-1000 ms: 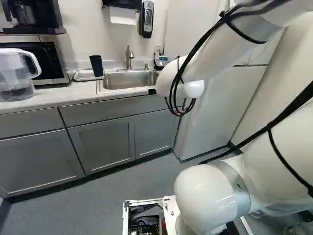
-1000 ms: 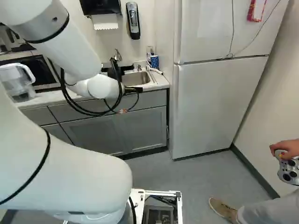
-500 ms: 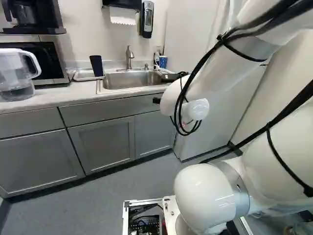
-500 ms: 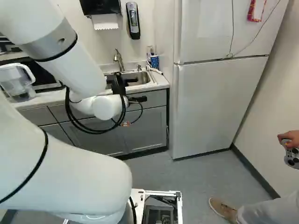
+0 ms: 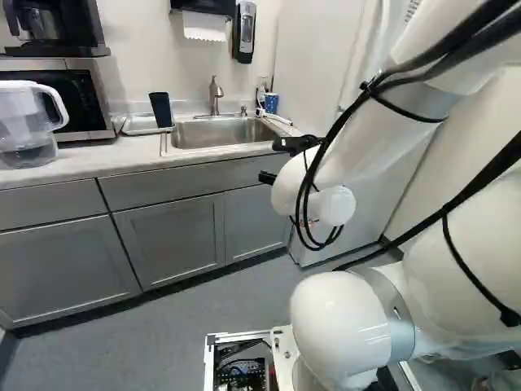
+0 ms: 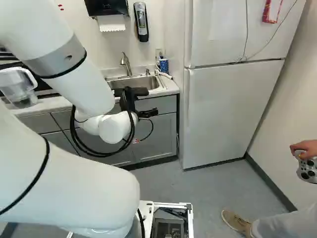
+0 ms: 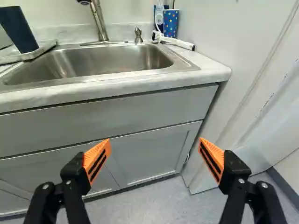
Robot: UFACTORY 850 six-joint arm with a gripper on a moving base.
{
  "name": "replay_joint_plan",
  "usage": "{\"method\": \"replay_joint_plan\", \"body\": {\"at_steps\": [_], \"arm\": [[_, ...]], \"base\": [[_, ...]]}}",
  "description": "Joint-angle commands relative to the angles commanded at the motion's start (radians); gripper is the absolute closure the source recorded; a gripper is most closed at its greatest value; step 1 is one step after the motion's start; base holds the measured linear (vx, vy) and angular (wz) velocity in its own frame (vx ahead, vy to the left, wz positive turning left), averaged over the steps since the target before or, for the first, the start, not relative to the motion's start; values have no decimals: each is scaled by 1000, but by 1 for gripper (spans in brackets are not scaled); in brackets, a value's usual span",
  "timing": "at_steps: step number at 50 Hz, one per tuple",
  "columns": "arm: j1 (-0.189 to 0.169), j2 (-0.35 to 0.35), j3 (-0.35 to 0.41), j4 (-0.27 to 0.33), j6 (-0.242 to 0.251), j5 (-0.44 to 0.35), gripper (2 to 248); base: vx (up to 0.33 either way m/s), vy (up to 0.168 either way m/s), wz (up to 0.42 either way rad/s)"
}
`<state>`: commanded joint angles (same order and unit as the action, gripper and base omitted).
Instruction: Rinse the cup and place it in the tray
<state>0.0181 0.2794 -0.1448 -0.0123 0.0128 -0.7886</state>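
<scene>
My gripper [image 6: 130,100] is in front of the sink counter in the right base view, partly hidden by its cables. In the wrist view the gripper [image 7: 154,148] is open, its orange-padded fingers wide apart with nothing between them. Ahead of it lies the steel sink [image 7: 110,61], which looks empty. A dark blue cup [image 7: 17,29] stands at the sink-side end of the light tray [image 7: 21,58], left of the sink in the left base view. The faucet [image 7: 99,21] rises behind the basin.
A dotted blue cup [image 7: 171,23], a bottle [image 7: 159,16] and a white-handled brush [image 7: 175,42] are at the sink's back corner. A clear pitcher [image 5: 26,122] and a microwave [image 5: 73,98] stand beyond the tray. The refrigerator [image 6: 228,109] flanks the counter.
My arm's wrist and gripper have drawn back from the sink toward the base and lower, uncovering the dotted cup in the left base view. The dark cup and tray have not moved.
</scene>
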Motion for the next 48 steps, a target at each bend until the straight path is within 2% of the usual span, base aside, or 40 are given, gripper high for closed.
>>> {"method": "replay_joint_plan", "body": {"at_steps": [23,48], "arm": [[-15,0,48,10,-11,-70,3],[-18,0,58,12,-13,-84,3]], "base": [[0,0,0],[0,0,0]]}}
